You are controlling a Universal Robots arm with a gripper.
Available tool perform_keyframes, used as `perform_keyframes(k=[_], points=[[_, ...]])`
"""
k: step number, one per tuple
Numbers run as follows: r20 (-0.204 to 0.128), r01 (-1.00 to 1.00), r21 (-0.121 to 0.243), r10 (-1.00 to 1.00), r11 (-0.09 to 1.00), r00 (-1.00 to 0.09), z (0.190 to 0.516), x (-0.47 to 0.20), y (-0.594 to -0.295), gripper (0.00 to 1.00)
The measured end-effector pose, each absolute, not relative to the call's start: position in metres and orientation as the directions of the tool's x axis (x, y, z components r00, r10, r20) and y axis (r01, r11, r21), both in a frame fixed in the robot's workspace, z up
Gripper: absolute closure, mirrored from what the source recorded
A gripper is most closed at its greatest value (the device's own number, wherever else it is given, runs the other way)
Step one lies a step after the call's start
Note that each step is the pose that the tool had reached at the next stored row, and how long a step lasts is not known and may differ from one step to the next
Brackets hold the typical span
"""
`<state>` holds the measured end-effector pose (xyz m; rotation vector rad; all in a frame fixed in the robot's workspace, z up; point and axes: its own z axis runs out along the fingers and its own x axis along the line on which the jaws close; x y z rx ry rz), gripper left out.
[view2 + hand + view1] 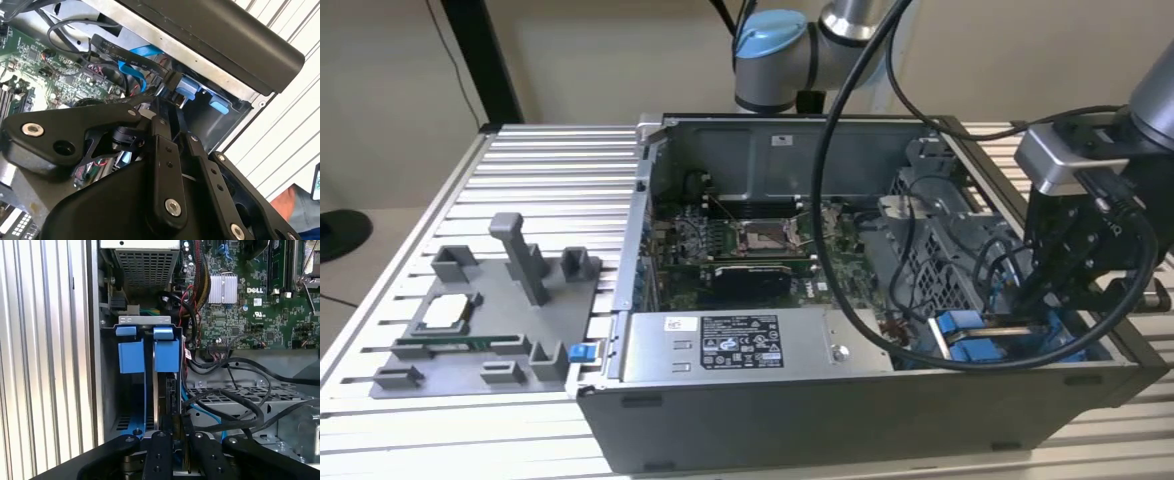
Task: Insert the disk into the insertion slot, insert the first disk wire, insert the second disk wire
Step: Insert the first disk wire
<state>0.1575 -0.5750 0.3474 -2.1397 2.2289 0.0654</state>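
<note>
The disk (166, 390) stands on edge in the insertion slot (125, 405), its blue frame end (166, 349) beside a second blue tab (131, 350). My gripper (175, 424) reaches down into the slot, its black fingers shut close together beside the disk's end. In the exterior view the gripper (1047, 305) hangs over the case's front corner on that view's right, above the beige strip of the disk (1014, 323) and the blue tabs (971, 348). A flat black wire (117, 52) and a blue wire (145, 50) run towards the disk's end; whether either is plugged in cannot be told.
The open computer case (854, 410) lies on a ribbed metal table (547, 170). Inside are the labelled power-supply box (734, 345), the motherboard (747, 245) and a perforated cage (235, 395) with loose cables over it. A grey fixture plate (480, 320) sits at the left. A person's sleeve (302, 207) is nearby.
</note>
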Motion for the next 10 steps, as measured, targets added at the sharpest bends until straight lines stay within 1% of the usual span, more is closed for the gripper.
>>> perform_keyframes(k=[10], points=[[-0.059,-0.999,-0.016,-0.998,0.037,-0.036,0.3474,0.1571,-0.5757,1.00]])
